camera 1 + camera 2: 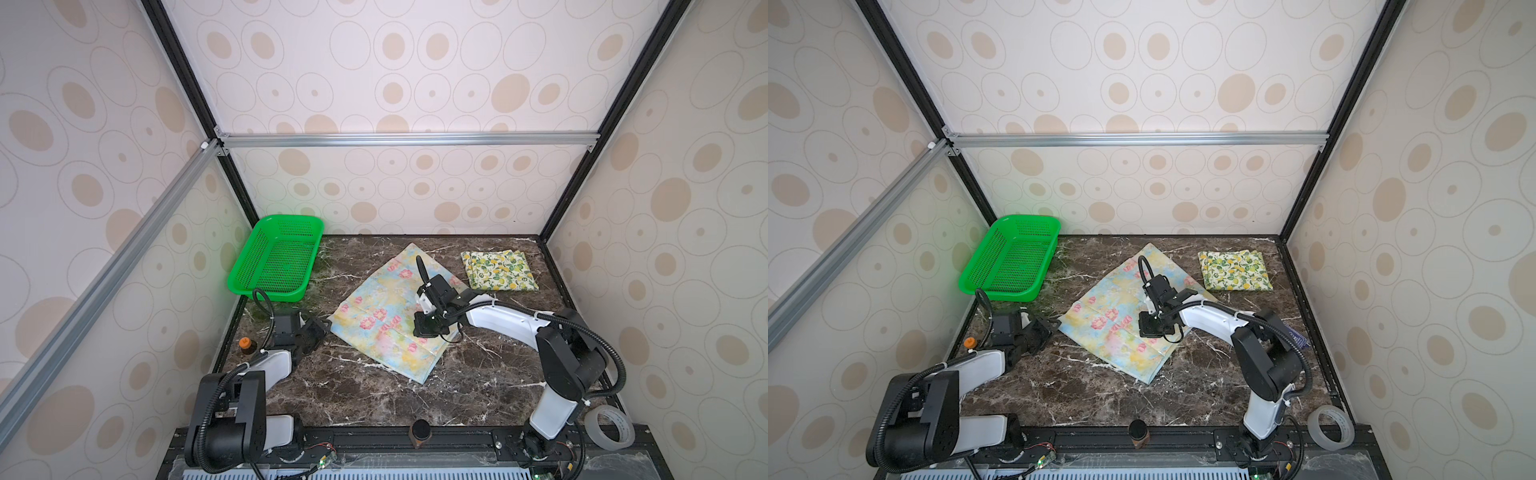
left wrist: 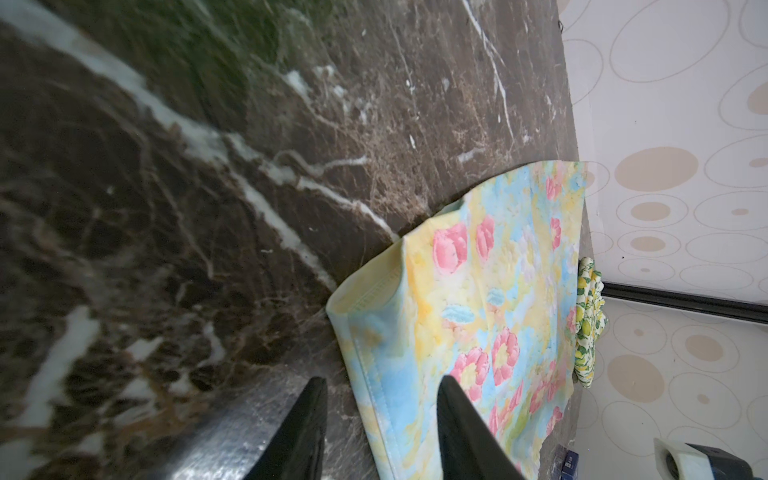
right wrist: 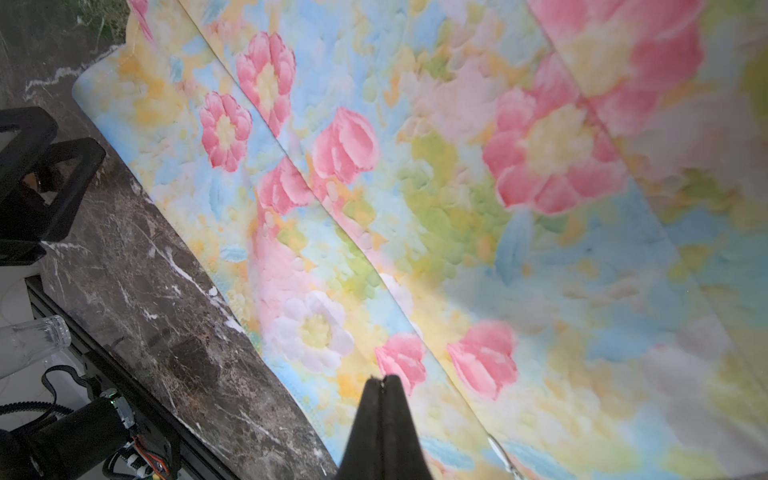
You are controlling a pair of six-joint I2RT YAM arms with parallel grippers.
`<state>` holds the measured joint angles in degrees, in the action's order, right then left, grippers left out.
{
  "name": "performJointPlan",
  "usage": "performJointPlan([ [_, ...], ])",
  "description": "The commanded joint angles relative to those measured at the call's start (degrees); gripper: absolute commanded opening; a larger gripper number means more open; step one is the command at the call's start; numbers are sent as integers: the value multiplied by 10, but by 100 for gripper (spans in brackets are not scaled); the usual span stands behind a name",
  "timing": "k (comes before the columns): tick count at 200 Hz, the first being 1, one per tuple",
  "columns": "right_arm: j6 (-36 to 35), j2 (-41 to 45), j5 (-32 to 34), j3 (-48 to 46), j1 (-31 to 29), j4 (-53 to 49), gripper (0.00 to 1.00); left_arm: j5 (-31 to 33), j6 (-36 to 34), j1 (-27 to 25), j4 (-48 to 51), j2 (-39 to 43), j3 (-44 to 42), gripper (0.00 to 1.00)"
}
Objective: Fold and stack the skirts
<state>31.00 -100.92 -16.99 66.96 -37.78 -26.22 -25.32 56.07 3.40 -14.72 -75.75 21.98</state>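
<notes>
- Progress, as we judge it, sits near the halfway mark: the lemon skirt [image 1: 500, 270] lies folded into a neat rectangle at the far right of the marble table [image 1: 490, 374], well apart from the green basket [image 1: 276, 257].
- The floral skirt [image 1: 384, 316] is not yet folded. It lies spread flat in the middle of the table, with only a few crease lines running across it.
- Our left gripper [image 2: 381, 380] sits low at that skirt's near-left corner, jaws parted, with the hem running between them but not pinched.
- Our right gripper [image 3: 384, 380] is over the right part of the same skirt, jaws pressed together with nothing between them. From these angles we cannot say whether its tips touch the cloth.
- Left to do, we reckon: fold the floral skirt down to a similar size, then set it on the lemon one to make the stack.
</notes>
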Motion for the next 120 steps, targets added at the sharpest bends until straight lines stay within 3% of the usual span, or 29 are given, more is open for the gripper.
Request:
performJointPlan([
  [1, 6, -14, -4, 16, 6, -12, 0, 9, 0, 4, -33, -14, 0, 43],
  [120, 6, -22, -7, 19, 16, -21, 0, 8, -4, 4, -81, -91, 17, 35],
])
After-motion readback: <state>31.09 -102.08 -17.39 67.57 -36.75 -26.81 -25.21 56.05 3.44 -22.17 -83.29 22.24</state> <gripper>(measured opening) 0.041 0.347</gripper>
